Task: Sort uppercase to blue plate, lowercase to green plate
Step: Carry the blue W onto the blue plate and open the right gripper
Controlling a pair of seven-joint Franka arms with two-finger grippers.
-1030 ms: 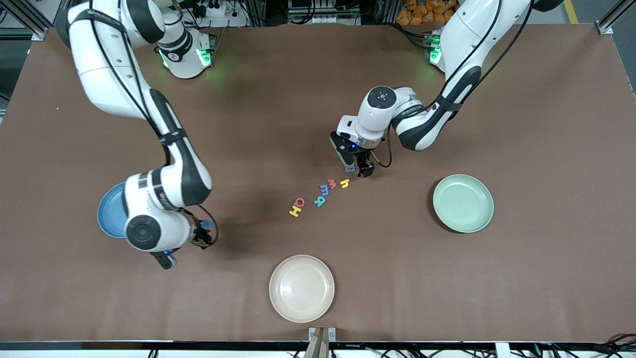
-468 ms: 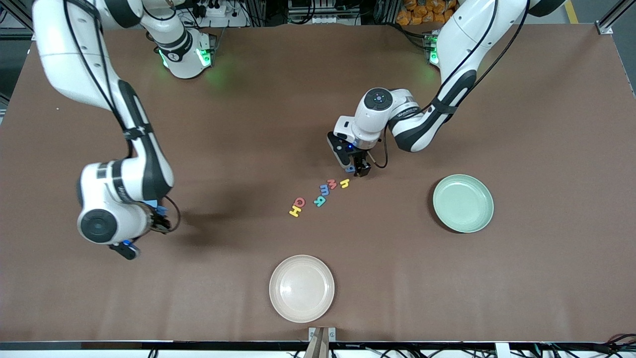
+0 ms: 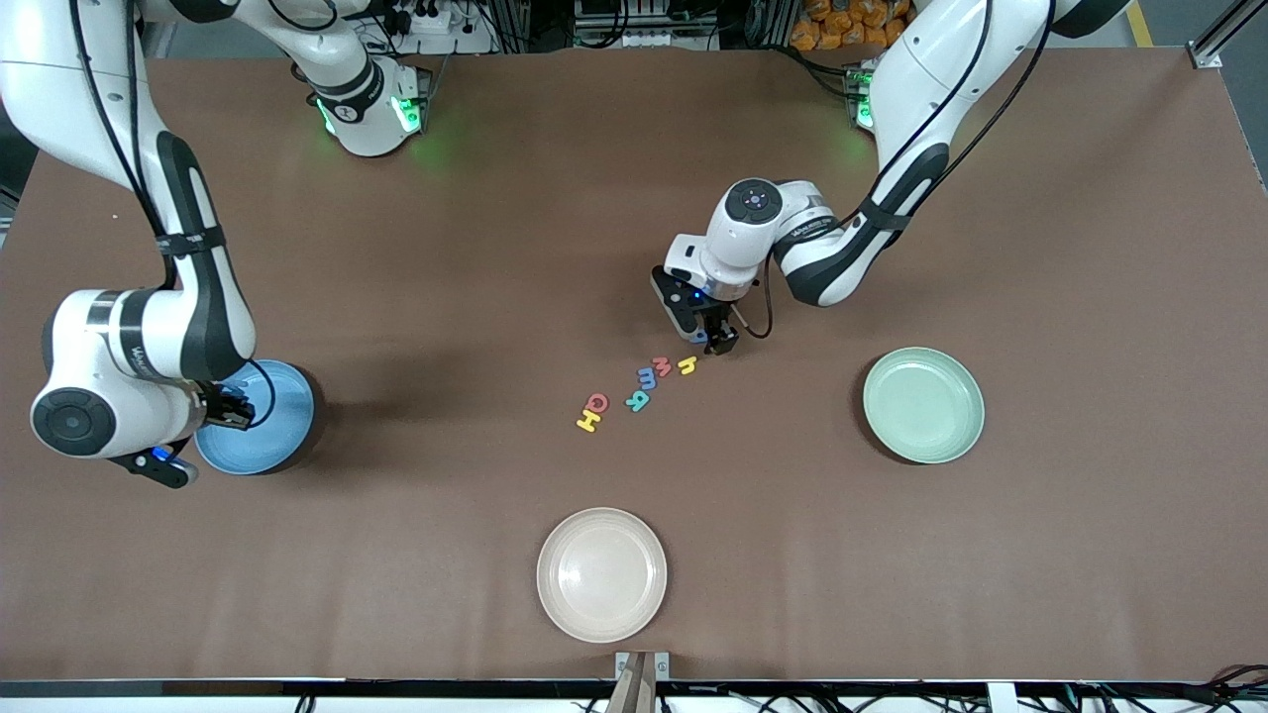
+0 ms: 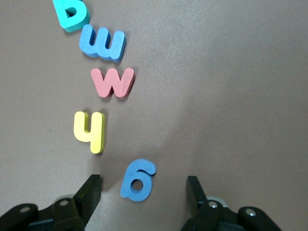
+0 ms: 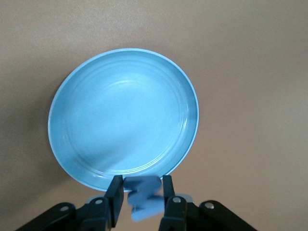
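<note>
Jaws of the right gripper were clamped on a blue letter over the blue plate, while the left gripper was spread wide around the blue g.

The front view looks down from high across the table, facing both bases. Each wrist view looks down close past its own fingers: the blue g lies between the left ones, the blue plate just ahead of the right ones. Both show in the front view too.

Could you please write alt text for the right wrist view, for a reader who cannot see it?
The right gripper holds a dark blue foam letter between its fingers above the rim of the empty blue plate, which sits on the brown table.
</note>
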